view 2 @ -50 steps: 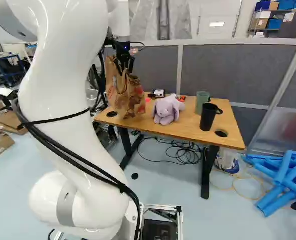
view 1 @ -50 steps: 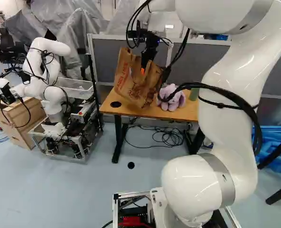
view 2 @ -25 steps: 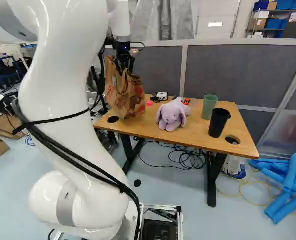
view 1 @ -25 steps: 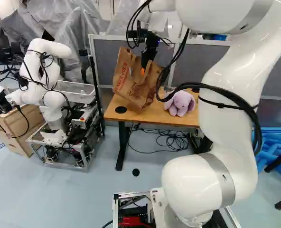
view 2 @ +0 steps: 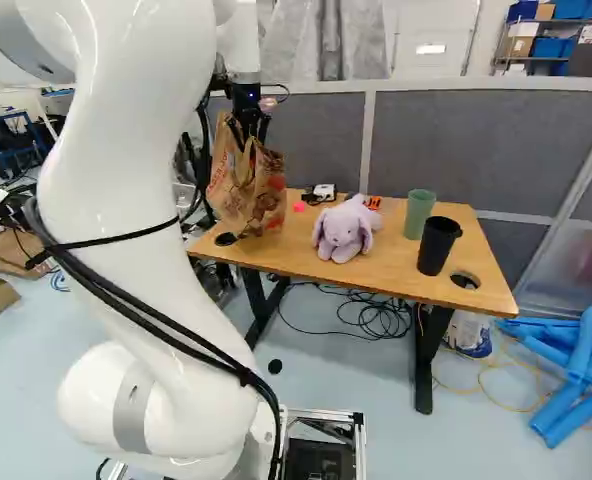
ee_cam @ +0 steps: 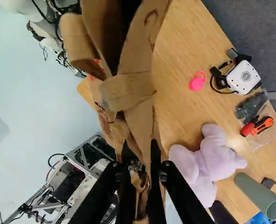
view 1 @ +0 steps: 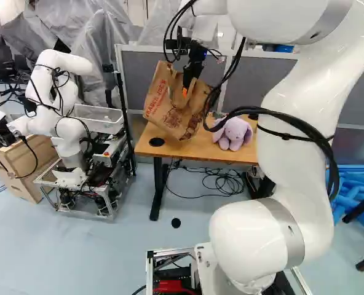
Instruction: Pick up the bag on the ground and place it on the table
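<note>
Grasping the paper bag (view 1: 174,114) in my gripper (view 1: 185,89), at the table's (view 2: 396,272) left end in the right base view.
Mouth up, long axis tilted, bottom leaning left in the left base view; red print on its side. Can't tell if it touches the tabletop. Plush toy (view 2: 342,232) near it.
</note>
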`<state>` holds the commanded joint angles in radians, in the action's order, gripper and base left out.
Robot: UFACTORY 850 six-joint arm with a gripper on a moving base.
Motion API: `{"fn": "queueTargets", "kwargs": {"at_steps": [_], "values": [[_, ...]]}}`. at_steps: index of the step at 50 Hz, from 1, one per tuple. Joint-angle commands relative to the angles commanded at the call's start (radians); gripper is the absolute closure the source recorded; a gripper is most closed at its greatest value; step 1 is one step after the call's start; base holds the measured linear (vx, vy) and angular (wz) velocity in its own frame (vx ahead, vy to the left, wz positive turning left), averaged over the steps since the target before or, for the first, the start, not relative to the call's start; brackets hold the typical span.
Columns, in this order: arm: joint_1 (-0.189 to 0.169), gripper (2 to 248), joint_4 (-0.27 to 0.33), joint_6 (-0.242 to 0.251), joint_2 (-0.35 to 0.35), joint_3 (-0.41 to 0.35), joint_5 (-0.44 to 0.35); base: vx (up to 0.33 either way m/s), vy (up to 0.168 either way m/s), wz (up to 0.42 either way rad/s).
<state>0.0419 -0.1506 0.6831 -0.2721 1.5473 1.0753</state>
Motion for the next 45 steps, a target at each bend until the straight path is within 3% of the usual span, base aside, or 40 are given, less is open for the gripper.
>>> {"fn": "queueTargets", "kwargs": {"at_steps": [13,45], "values": [[-0.001,225,0.0,0.0,-0.047,0.044,0.0,0.0,0.0,0.0],[-0.005,225,0.0,0.0,-0.252,0.216,0.0,0.0,0.0,0.0]]}}
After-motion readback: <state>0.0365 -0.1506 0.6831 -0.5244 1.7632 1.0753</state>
